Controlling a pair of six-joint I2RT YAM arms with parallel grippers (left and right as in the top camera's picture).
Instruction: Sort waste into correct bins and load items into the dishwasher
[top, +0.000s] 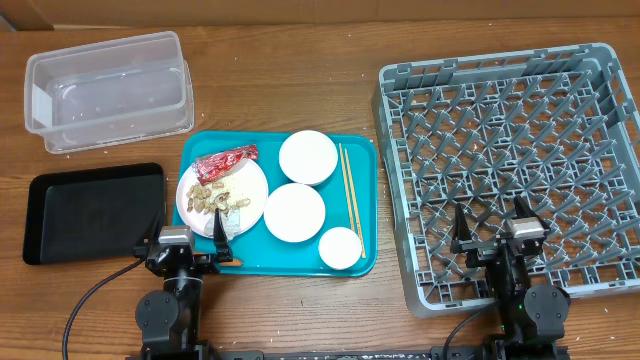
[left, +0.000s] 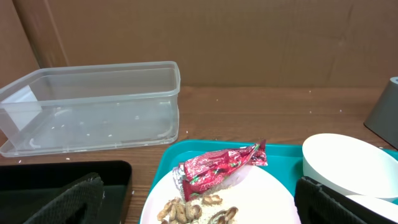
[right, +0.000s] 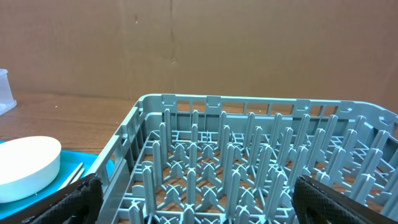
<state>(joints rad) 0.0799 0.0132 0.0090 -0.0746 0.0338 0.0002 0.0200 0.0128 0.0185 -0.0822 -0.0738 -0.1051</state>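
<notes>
The grey dishwasher rack (top: 383, 110) lies beneath and ahead of the right claw (top: 490, 226), whose fingers stand apart over its near side. The teal tray (top: 285, 258) sits just ahead of the left claw (top: 182, 241), whose fingers are likewise spread. The clear bin (top: 108, 88) is well ahead of that claw and to its left, and the black tray (top: 90, 210) is just to its left. Directly ahead, a plate (top: 250, 178) carries a red wrapper (top: 225, 162) and peanut shells (top: 210, 197). Three white bowls (top: 307, 157) and chopsticks (top: 350, 190) lie to its right.
</notes>
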